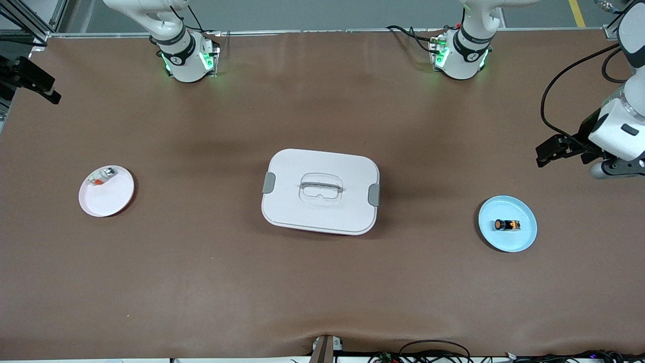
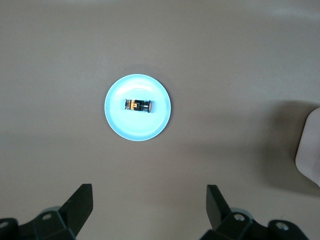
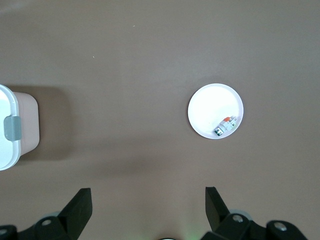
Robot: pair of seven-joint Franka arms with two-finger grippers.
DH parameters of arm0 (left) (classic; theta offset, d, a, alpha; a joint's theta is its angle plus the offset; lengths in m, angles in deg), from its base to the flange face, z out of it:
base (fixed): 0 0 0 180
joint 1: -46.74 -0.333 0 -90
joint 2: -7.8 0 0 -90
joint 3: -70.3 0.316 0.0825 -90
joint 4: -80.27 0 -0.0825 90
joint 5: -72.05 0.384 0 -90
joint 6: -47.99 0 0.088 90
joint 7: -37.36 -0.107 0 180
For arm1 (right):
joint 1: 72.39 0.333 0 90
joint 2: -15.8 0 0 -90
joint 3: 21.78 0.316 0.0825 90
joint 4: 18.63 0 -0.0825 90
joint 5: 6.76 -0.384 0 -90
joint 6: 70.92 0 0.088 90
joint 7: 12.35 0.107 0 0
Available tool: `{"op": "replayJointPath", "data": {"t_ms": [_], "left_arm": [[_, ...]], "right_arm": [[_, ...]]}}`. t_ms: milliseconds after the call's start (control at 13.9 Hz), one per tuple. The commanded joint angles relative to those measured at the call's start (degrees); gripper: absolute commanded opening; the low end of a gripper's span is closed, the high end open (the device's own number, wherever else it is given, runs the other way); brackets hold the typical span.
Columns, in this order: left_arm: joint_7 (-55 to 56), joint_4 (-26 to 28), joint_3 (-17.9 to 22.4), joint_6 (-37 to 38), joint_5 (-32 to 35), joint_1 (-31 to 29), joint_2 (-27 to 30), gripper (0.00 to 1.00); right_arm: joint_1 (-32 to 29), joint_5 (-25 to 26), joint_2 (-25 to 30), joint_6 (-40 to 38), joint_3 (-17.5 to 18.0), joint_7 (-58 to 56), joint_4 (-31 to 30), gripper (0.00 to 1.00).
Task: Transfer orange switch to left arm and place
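1. While both arms hang up in the air, a brown matte table [image 1: 322,282] fills nearly the whole front view; it is plain, with faint creases and soft shadows.
2. Grey floor with a yellow line [image 1: 577,12] shows above the table's top edge; a dark metal frame [image 1: 25,20] stands at the right arm's end.
3. Cables [image 1: 433,350] run along the table edge nearest the front camera, and a black cable [image 1: 559,85] loops to the left arm.
4. Two white arm bases, right arm's base [image 1: 186,58] and left arm's base [image 1: 461,53], stand at the top edge with green lights on.
5. box [image 1: 321,191]: white, lid on, grey clips at both ends, mid-table.
6. orange switch [image 1: 506,225]: lies on its side on the blue plate [image 1: 508,242], toward the left arm's end of the table, well apart from the box.
7. white plate [image 1: 107,196]: toward the right arm's end, holds a small silver-white part [image 1: 102,177] with a red-orange bit at its rim.
8. left gripper [image 2: 150,210]: fingers spread wide, nothing held, over bare table near the blue plate.
9. right gripper [image 3: 148,210]: fingers spread wide, nothing held, over bare table between the box and the white plate.
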Motion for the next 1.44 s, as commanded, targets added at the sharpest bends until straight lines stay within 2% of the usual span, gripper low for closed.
{"op": "replayJointPath", "data": {"t_ms": [0,144,287,789,1363], "left_arm": [[-0.66,-1.11,0.23,1.03,-0.55,0.47,0.54,1.0],[-0.66,-1.46,0.15,0.68,-0.99,0.3,1.41,1.0],[-0.75,-0.68,0.23,0.24,-4.49,-0.14,3.25,1.0],[-2.41,7.94,0.32,-7.31,-4.59,-0.32,9.68,1.0],[-3.12,3.64,0.32,-4.43,-4.24,-0.58,7.13,1.0]], "right_arm": [[-0.11,0.51,-0.17,-0.53,-0.07,-0.55,0.8,1.0],[-0.02,0.51,-0.26,-0.53,-0.07,-0.46,0.71,1.0],[-0.11,0.51,-0.26,-0.45,-0.07,-0.46,0.71,1.0],[-0.64,0.51,-0.26,-0.62,-0.33,-0.46,0.27,1.0],[-0.11,0.51,-0.35,-0.36,0.11,0.15,0.27,1.0]]}}
